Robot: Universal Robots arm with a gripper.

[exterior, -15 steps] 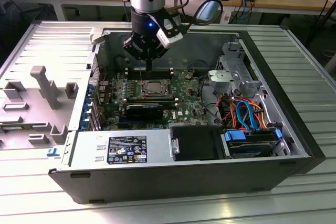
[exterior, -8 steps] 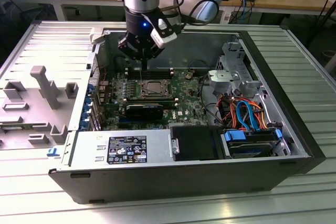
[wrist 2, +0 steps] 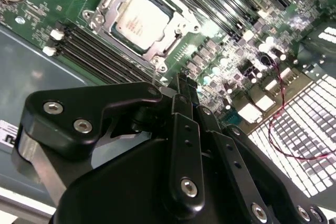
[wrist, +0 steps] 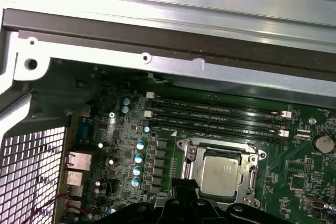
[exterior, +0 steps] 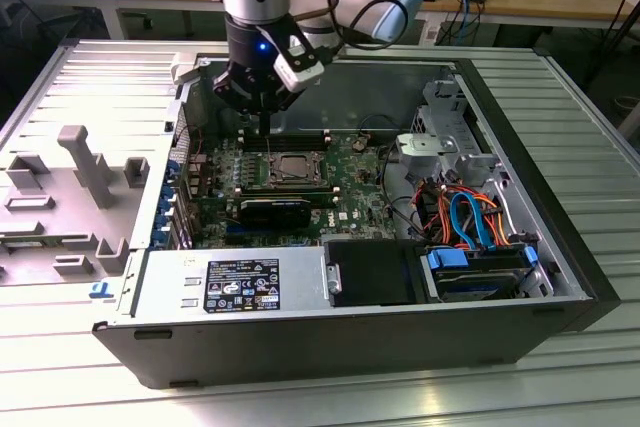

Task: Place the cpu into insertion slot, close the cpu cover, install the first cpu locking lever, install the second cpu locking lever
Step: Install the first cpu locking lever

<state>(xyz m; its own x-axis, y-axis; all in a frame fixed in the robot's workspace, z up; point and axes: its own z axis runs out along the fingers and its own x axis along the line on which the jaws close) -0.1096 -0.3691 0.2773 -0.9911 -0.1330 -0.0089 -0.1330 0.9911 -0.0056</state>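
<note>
While covered, cpu [wrist 2: 142, 22] label illegible.

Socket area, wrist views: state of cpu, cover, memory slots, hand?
cpu: seated in the insertion slot, metal top up.
cpu cover: closed over the chip's edges.
memory slots: all without modules.
hand: fingers together, holding nothing, beside the socket.

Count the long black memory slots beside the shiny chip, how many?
4 memory slots, lying side by side between the cpu and the case wall, nearest to farthest from the chip. The gripper may hide more.
</note>
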